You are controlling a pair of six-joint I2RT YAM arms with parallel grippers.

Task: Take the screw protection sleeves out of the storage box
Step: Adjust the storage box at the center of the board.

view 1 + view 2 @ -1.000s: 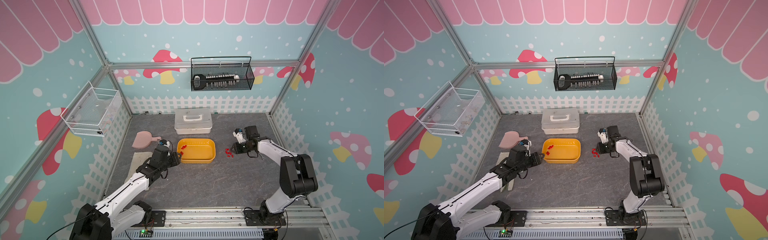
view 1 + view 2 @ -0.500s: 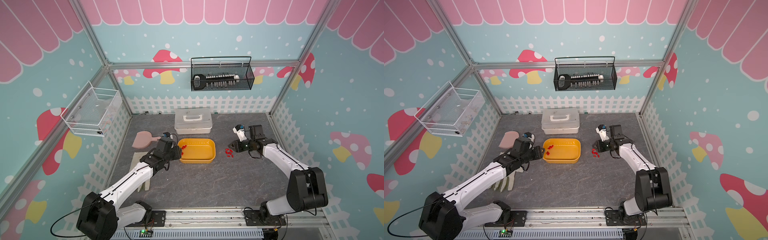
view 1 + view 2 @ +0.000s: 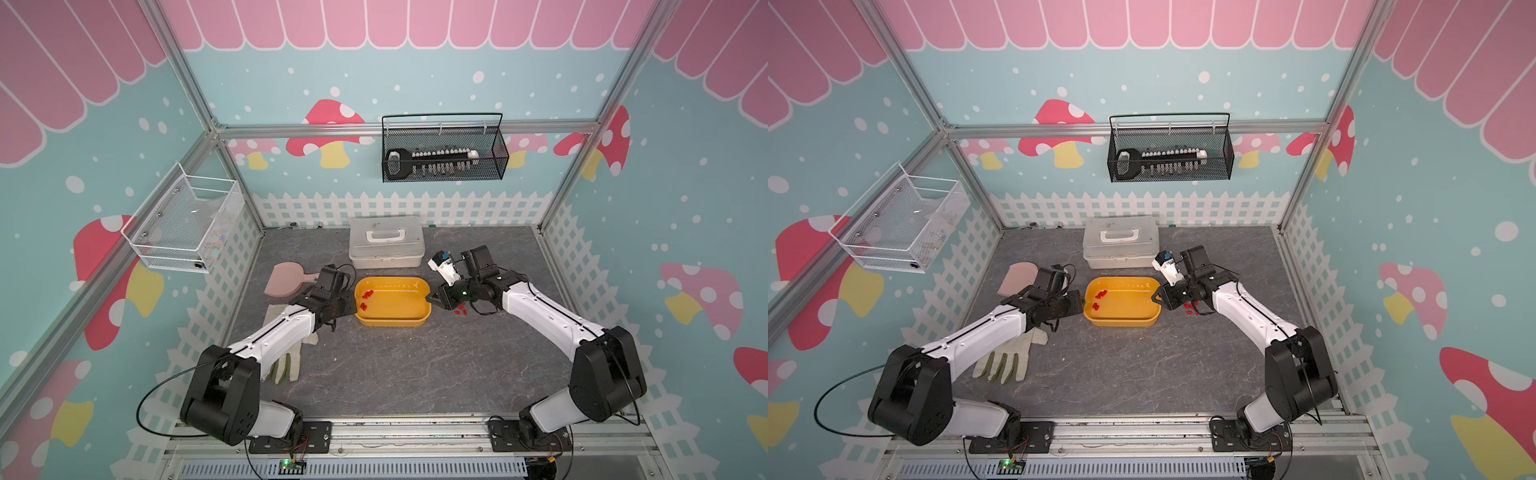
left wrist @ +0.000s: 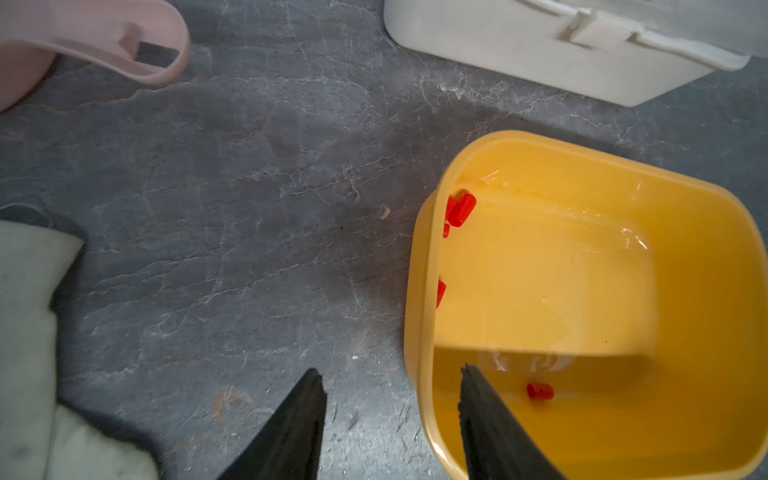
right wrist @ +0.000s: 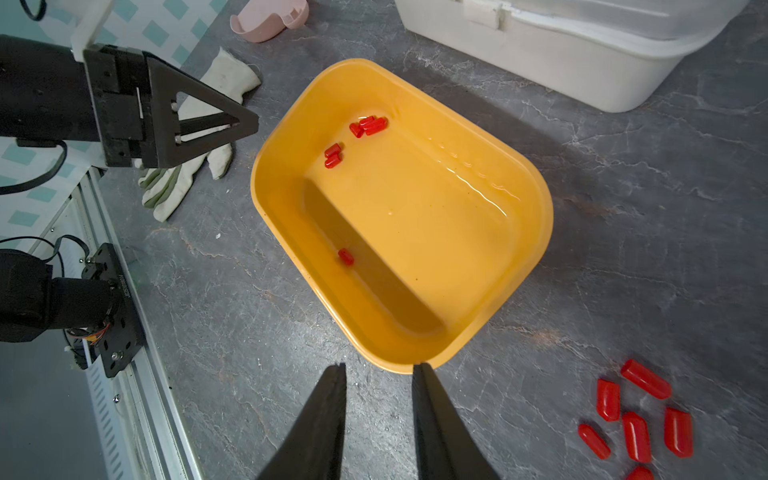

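The yellow storage box (image 3: 390, 322) (image 3: 1121, 321) sits mid-table. Several red screw protection sleeves (image 3: 366, 294) (image 5: 368, 124) lie at its left end, and a lone one (image 5: 345, 256) (image 4: 540, 391) rests by the front wall. More sleeves (image 3: 459, 308) (image 5: 636, 415) lie loose on the table to the right of the box. My left gripper (image 3: 351, 305) (image 4: 390, 372) is open at the box's left wall. My right gripper (image 3: 430, 297) (image 5: 380, 365) is open and empty at the box's right end.
A white lidded case (image 3: 386, 243) stands just behind the box. A pink scoop (image 3: 284, 282) and a pale glove (image 3: 286, 361) lie to the left, under my left arm. Wire baskets hang on the back wall (image 3: 442, 153) and the left wall (image 3: 187, 224).
My left gripper is still at the box's left wall. My right gripper has moved left from the loose sleeves to the box's right end.
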